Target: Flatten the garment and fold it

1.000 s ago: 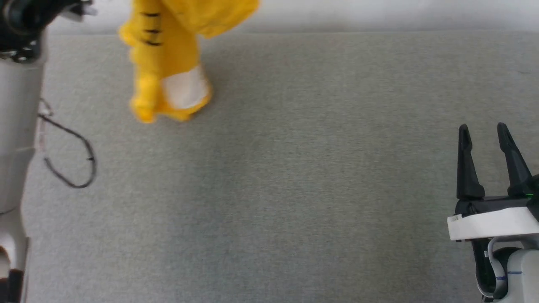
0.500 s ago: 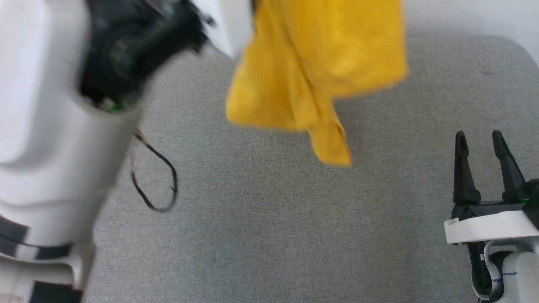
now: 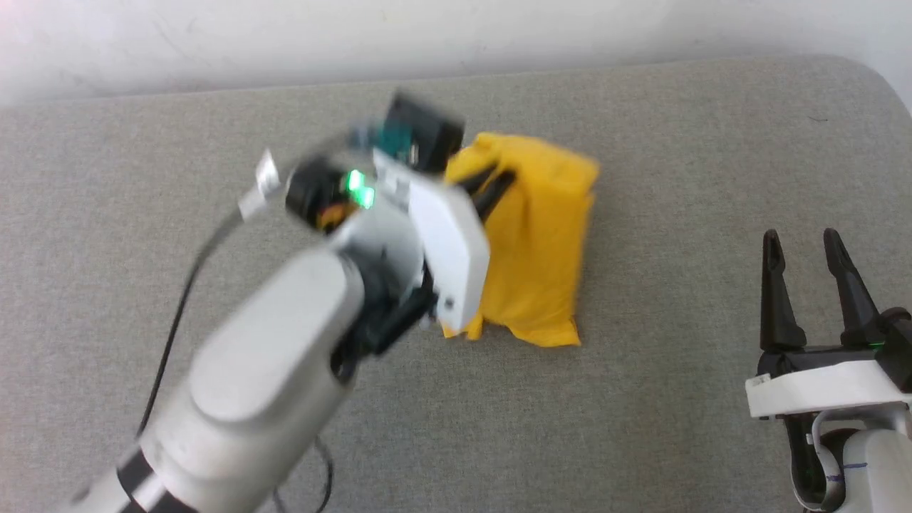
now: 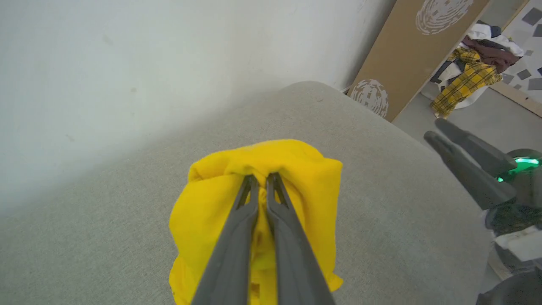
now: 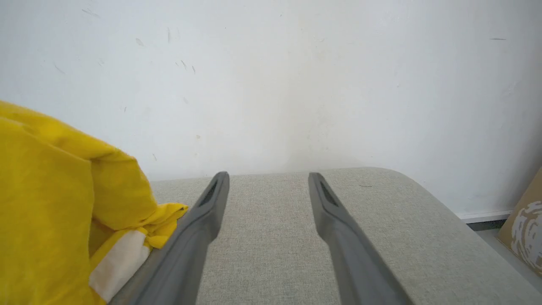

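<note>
- The grey pad is a soft cloth top with a round corner on the right.
- A white wall stands right behind it.
- In the left wrist view a brown board with white swirly prints leans on the wall.
- Beside the board, a heap of clothes sits on the floor. I cannot tell if the heap is in a basket.
- The yellow T-shirt is bunched in a lump near the middle of the pad, a bit to the far side. A white patch shows low on it.
- The left gripper pinches the top of the lump, fingers tight together.
- The right gripper waits well to the right, fingers wide apart with nothing between them.
- A small white tag on the left arm's black cable is too blurry to read.
</note>
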You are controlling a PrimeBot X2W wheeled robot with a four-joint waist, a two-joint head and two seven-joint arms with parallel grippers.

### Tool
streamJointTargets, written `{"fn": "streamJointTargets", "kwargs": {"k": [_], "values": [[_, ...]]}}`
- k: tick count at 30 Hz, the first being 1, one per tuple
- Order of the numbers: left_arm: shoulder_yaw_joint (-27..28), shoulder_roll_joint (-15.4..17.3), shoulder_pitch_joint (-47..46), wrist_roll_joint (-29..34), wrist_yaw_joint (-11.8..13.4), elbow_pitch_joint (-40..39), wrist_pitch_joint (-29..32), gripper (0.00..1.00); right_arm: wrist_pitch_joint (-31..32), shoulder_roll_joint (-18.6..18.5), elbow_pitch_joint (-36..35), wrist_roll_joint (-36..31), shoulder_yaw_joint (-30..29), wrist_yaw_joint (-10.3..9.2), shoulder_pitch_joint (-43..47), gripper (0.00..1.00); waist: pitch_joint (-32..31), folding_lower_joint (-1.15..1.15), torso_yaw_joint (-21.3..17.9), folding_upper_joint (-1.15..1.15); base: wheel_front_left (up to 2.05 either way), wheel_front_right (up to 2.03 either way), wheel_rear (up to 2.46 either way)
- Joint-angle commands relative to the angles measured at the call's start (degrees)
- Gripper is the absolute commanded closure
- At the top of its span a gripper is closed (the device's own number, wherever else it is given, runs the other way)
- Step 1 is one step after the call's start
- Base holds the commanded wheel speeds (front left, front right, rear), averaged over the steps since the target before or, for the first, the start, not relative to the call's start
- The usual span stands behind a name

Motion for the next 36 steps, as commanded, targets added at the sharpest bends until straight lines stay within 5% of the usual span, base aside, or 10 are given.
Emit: {"fn": "streamJointTargets", "kwargs": {"k": [1,6,7,9,20,29,36], "values": [[-1.4,0.5,2.4,2.7,0.5,2.5,-2.9,1.00,-0.5,0.0,0.1,0.2,-0.1,-0.05,0.5,0.00,0.2,0.00,-0.2,0.00,0.00,0.00,0.00],[-3.8,-0.9,8.3,6.2,2.7,11.7,-10.1,1.00,-0.5,0.0,0.3,-0.1,-0.4,-0.05,0.7,0.00,0.4,0.00,-0.4,0.00,0.00,0.00,0.00],[-4.2,-1.2,9.0,6.5,2.9,13.5,-10.9,0.89,-0.5,0.0,0.3,-0.1,-0.4,-0.05,0.8,0.00,0.4,0.00,-0.4,0.00,0.00,0.00,0.00],[-4.1,-2.1,9.9,6.3,3.4,16.5,-12.4,0.00,-0.5,0.0,0.3,-0.3,-0.6,-0.05,0.8,0.00,0.4,0.00,-0.2,0.00,0.00,0.00,0.00],[1.8,-4.3,9.7,3.9,4.4,17.5,-24.7,0.00,0.0,0.0,0.3,-0.7,-1.2,-0.05,1.2,0.00,-1.8,0.00,1.0,0.00,0.00,0.00,0.00],[9.5,2.1,18.8,4.8,9.7,5.2,-38.4,0.00,0.7,0.0,-0.8,-0.7,-2.1,-0.05,2.9,0.00,-4.2,0.00,1.7,0.00,0.00,0.00,0.00],[18.2,4.5,30.4,6.3,13.5,-4.7,-42.7,0.00,1.1,0.0,-1.6,-0.6,-2.8,-0.05,4.5,0.00,-5.2,0.00,2.1,0.00,0.00,0.00,0.00]]}}
